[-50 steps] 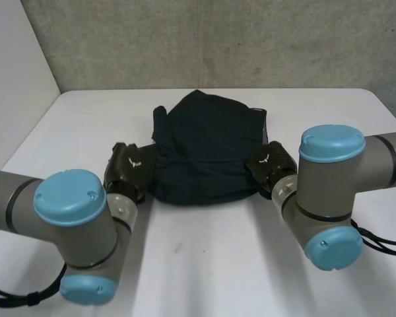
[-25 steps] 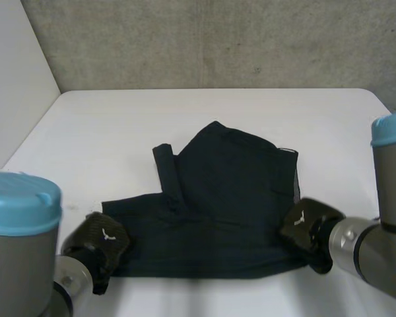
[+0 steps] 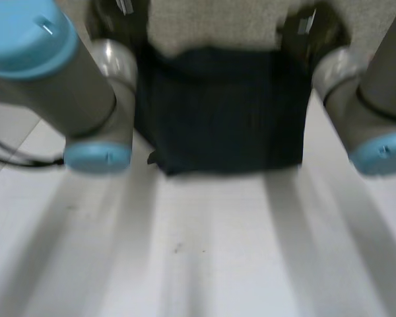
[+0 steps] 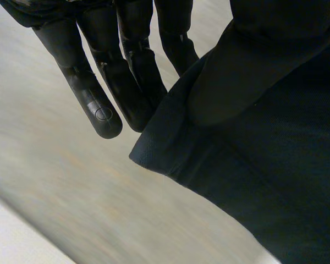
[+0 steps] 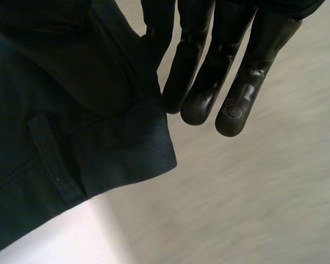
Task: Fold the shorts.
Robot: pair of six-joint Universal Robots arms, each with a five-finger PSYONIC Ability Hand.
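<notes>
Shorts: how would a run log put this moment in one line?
shorts: hanging between hands, over table | left hand: pinching one corner | right hand: pinching other corner

Too blurred in the head view to tell whether the lower hem of the shorts (image 3: 218, 109) touches the worktop (image 3: 218, 251), with the left hand (image 4: 126, 71) and right hand (image 5: 209, 66) cut off there above the top corners, thumbs on top of the cloth in the wrist views.
</notes>
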